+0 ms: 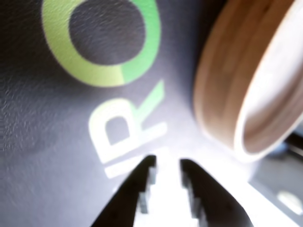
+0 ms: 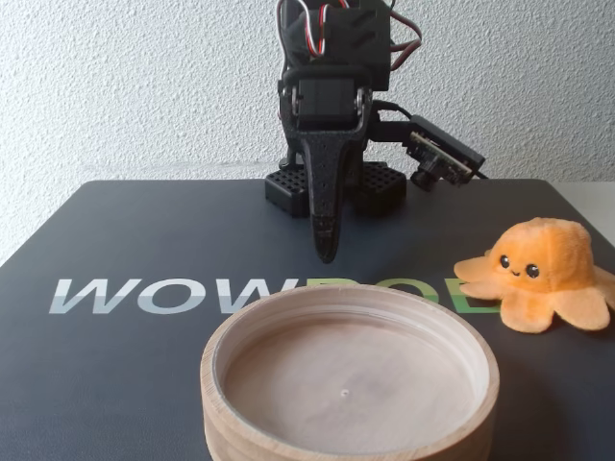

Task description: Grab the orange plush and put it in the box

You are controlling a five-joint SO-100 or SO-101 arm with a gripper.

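The orange plush [image 2: 538, 274], an octopus with black bead eyes, sits upright on the dark mat at the right in the fixed view and is out of the wrist view. The box [image 2: 216, 365], a shallow round light-wood tray, lies empty at the front centre. Its outer wall also shows at the right of the wrist view [image 1: 222, 94]. My gripper [image 2: 327, 252] points down just above the mat behind the tray, well left of the plush. In the wrist view my gripper [image 1: 168, 165] has its jaws a little apart and holds nothing.
A dark mat [image 2: 144, 221] with grey and green lettering [image 2: 154, 296] covers the table. The arm's black base [image 2: 288, 190] stands at the mat's back edge before a white textured wall. A small camera on a bracket [image 2: 437, 154] sticks out to the right.
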